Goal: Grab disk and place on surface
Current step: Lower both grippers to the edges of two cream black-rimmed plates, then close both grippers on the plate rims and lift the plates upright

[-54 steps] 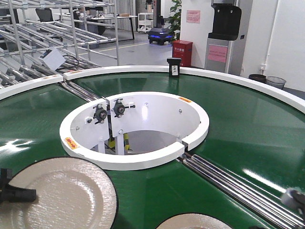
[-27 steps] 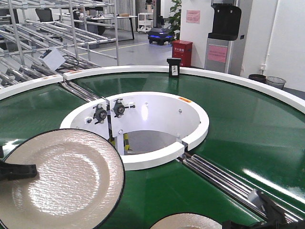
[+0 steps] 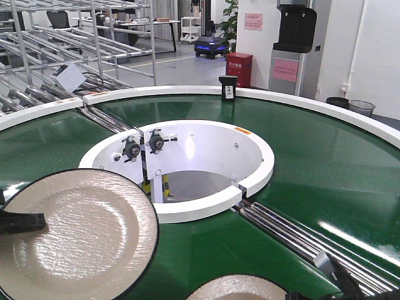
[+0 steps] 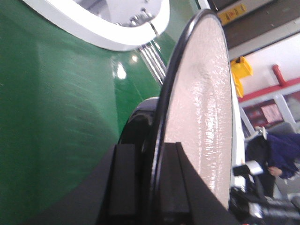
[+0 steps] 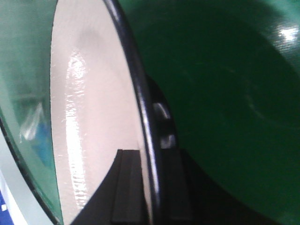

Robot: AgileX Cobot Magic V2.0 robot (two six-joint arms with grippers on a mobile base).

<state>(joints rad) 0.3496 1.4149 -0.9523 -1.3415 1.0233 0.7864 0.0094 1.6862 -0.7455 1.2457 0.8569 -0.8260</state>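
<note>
- The green belt curves around a white ring. The dark counter where the plates belong shows in none of my views.
- The left plate sits at the lower left of the front view, tilted, and I judge it to be lifted off the belt. The right plate is mostly cut off by the bottom edge.
- Both plates are cream with a thin black rim and a glossy face. They look stiff, like ceramic or glass, so I expect them to be weighty for an edge pinch, slippery, and quick to chip. The rim is the only place to hold, with a deep bite, and they should go down flat and gently.
- My left tool is clamped on the left plate's rim, one finger on each face. My right tool grips the right plate's rim the same way.
- For writing, there is a red box with white characters, a pink notice, a black stand with a white label, and an orange sticker on the ring. All of it is too small to read.
</note>
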